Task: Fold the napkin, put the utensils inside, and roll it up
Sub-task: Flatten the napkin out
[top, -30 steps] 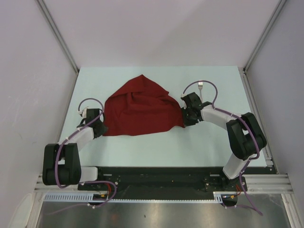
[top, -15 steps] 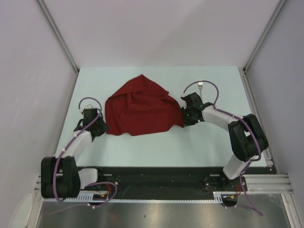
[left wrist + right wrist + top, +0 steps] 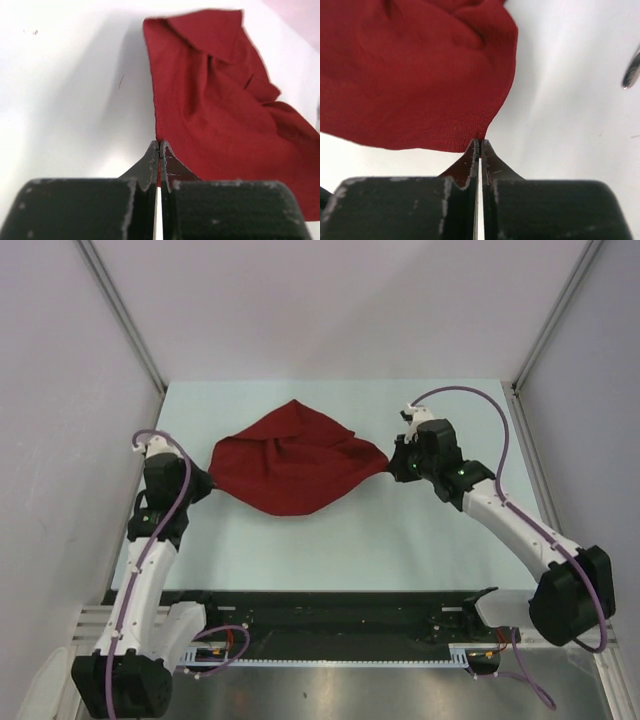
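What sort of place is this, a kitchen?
Likely a robot test booth: plain white wall panels, a pale table, and a left arm and right arm bolted at its edge, holding a napkin.

Soft, matt, finely woven red cloth napkin [image 3: 290,460] on a smooth, pale, matt table [image 3: 350,550].

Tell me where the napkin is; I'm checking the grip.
Top view: the napkin spans mid-table between the left gripper and right gripper, each shut on a corner.

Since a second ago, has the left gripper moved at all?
Yes. The left gripper has moved away from the base rail, rising well above the table.
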Motion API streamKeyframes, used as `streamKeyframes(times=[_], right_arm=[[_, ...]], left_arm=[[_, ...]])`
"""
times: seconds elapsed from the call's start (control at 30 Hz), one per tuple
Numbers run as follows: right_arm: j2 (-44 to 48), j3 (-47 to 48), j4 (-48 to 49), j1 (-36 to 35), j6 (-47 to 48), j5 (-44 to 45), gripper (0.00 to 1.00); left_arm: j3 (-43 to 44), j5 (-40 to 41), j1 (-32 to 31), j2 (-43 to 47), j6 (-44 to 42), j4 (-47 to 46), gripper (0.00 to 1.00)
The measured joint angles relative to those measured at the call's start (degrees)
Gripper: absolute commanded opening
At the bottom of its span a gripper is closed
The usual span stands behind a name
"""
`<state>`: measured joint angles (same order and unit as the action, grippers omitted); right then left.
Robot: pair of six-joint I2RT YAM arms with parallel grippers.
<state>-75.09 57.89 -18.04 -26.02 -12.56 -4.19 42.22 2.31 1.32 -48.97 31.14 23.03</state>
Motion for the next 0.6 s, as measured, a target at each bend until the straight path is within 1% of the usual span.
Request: streamKeyframes(times=[0.13, 0.27, 0.37, 0.43, 0.6], right_arm=[[5.09, 1.20, -0.07, -0.04, 0.46, 1.18, 0.00], [11.30, 5.16, 0.85, -1.57, 2.49, 4.00, 0.00], [15.37, 9.62, 1.84, -3.54, 4.66, 6.54, 0.00], [17.53, 14.43, 2.16, -5.01, 6.03, 8.17, 0.00], [20.79, 24.33, 2.25, -6.43, 7.74, 10.45, 0.00]], left_arm=[[5.11, -0.48, 0.00, 1.40, -0.22, 2.08, 0.00], [14.14, -1.86, 0.00, 2.08, -0.17, 2.64, 0.00], [21.09, -2.84, 0.00, 3.15, -0.17, 2.56, 0.00], [25.55, -3.17, 0.00, 4.20, -0.17, 2.43, 0.00], [34.80, -3.19, 0.00, 6.03, -0.20, 2.84, 0.00]])
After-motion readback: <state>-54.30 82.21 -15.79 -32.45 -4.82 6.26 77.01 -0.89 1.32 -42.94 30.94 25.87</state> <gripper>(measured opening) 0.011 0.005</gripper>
